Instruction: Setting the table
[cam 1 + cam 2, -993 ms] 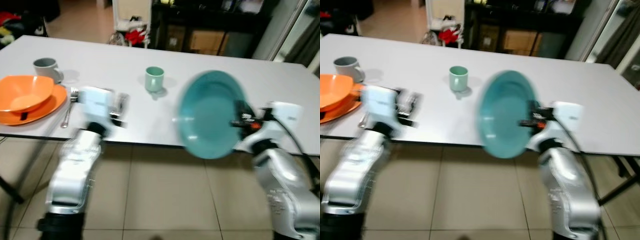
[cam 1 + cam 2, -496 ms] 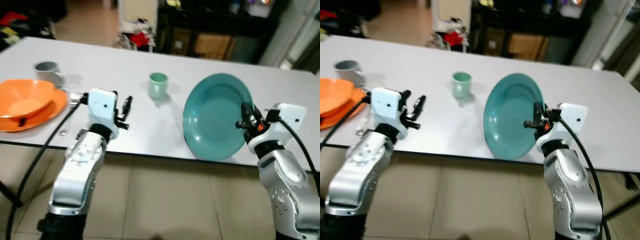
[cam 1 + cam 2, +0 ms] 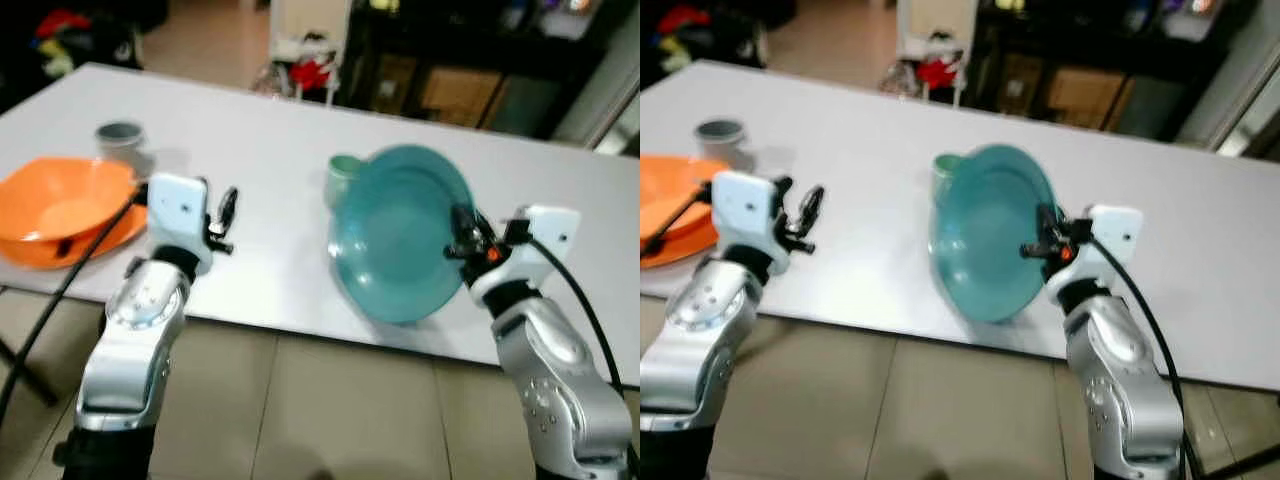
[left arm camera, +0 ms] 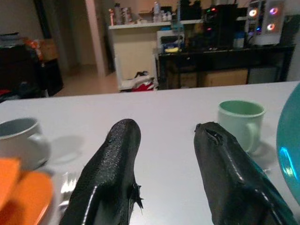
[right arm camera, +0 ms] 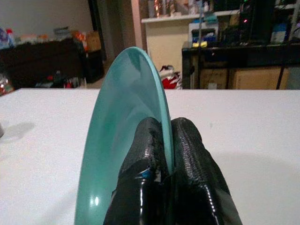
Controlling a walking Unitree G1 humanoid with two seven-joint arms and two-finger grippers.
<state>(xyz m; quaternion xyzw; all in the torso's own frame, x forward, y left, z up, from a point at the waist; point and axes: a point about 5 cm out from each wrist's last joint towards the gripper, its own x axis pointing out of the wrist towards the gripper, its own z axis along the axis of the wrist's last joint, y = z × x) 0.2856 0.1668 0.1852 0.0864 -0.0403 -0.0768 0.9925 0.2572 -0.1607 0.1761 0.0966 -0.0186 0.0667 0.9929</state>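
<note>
On the white table (image 3: 270, 150), one place is judged laid: an orange bowl (image 3: 60, 205) on its orange plate, a grey mug (image 3: 122, 140) behind. A second setting remains: the teal plate (image 3: 400, 235) is held on edge above the table, pinched at its rim by the right claw (image 3: 462, 240), beside a green mug (image 4: 239, 119). The left claw (image 3: 222, 215) hovers empty, fingers apart.

A long white table (image 3: 270, 150) runs across the room, its near edge over a floor of beige tiles (image 3: 330, 410) with dark grout lines. A black table leg (image 3: 25, 375) slants down at the near left corner. Past the far edge there's a dark shelf unit (image 4: 220, 61) with cardboard-brown boxes low down and small coloured lights (image 4: 262, 11) glowing on top. Beside it stands a cream cabinet (image 4: 136, 51), red and white clutter (image 4: 143, 83) heaped at its foot. A doorway (image 4: 70, 42) opens onto tan flooring, with a dark sideboard (image 5: 47, 58) along the wall.
</note>
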